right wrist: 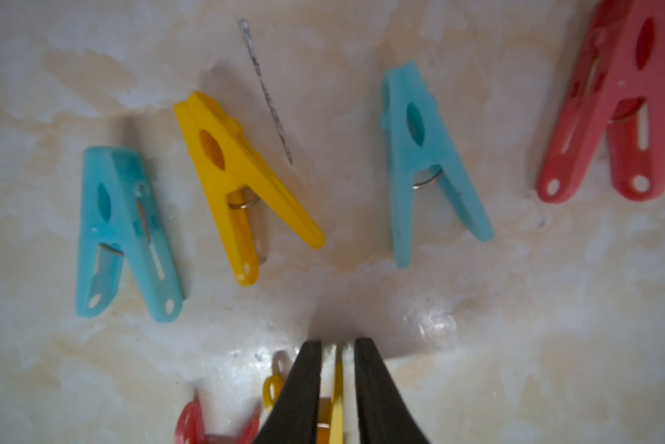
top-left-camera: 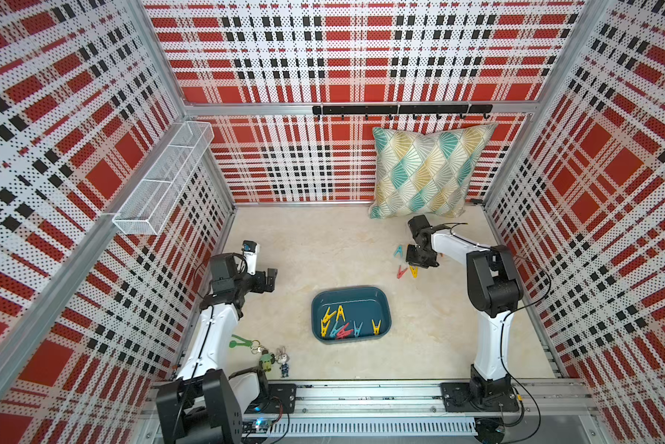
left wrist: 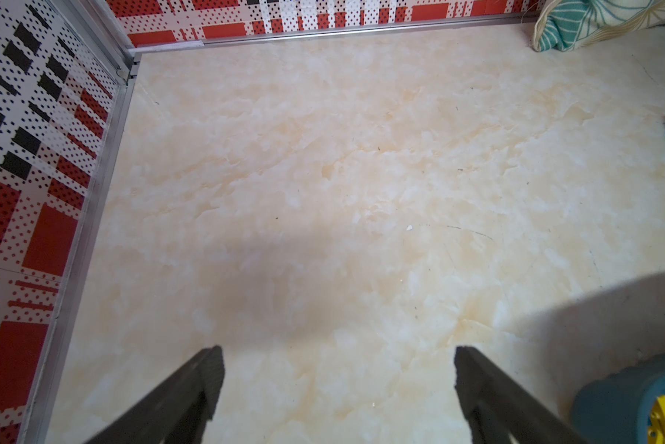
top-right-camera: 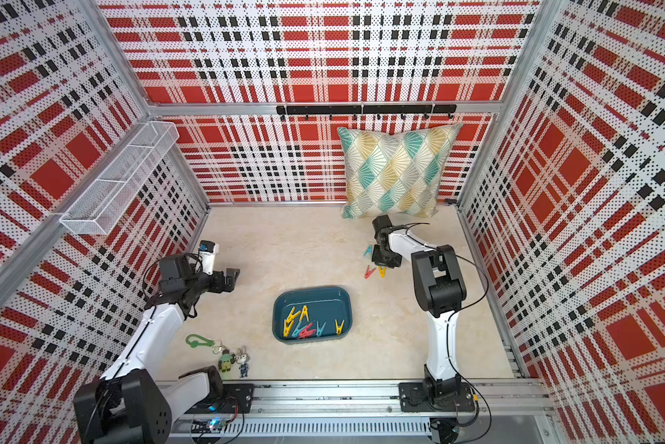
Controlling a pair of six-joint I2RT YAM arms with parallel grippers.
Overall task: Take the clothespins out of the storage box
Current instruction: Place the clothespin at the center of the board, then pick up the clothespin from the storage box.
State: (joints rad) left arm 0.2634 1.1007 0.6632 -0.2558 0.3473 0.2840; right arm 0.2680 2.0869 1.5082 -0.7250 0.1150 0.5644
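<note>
Left gripper [left wrist: 338, 351] wide, right gripper [right wrist: 338, 344] ajar

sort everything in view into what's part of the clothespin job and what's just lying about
Job: clothespins in the box; storage box; clothespins already out on the table.
Lying about: pillow; wire-mesh basket; green clip with keychain figurines; black hook rail.

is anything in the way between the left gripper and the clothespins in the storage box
Nothing visible. The left gripper is open above bare table, and only bare table lies between it and the storage box. The clothespins lie uncovered inside; the green clip lies off that line, nearer the rail.
</note>
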